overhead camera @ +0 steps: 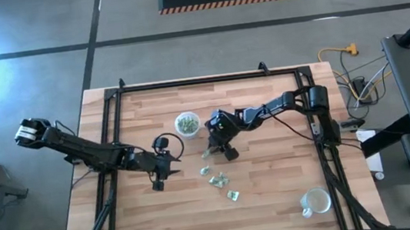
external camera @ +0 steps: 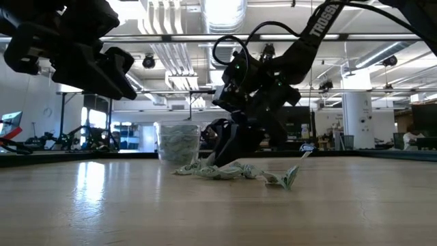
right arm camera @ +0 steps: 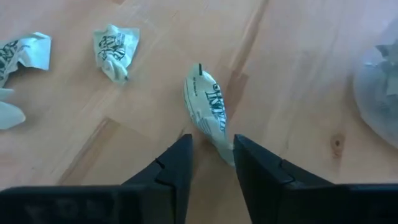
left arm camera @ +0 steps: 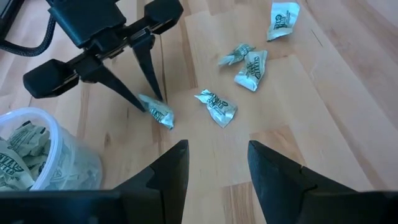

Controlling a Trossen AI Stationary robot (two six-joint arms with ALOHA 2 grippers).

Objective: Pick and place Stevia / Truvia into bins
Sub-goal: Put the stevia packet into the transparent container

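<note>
Right gripper (right arm camera: 211,158): fingers narrowly apart, straddling one Truvia sachet (right arm camera: 208,109) lying mid-table; grip not confirmed.
Left gripper (left arm camera: 217,165): open, empty, over the table's left-centre.
Filled bin (overhead camera: 187,123): beside right gripper.

In the left wrist view the bin (left arm camera: 43,152) is cut off by the picture's edge, so only part of its rim and contents shows. In the right wrist view the same bin (right arm camera: 379,93) is a blurred sliver at the edge, and one end of a sachet (right arm camera: 210,112) is hidden between the right gripper (right arm camera: 211,152) fingertips. From above, print on the sachets is too small to read.
</note>
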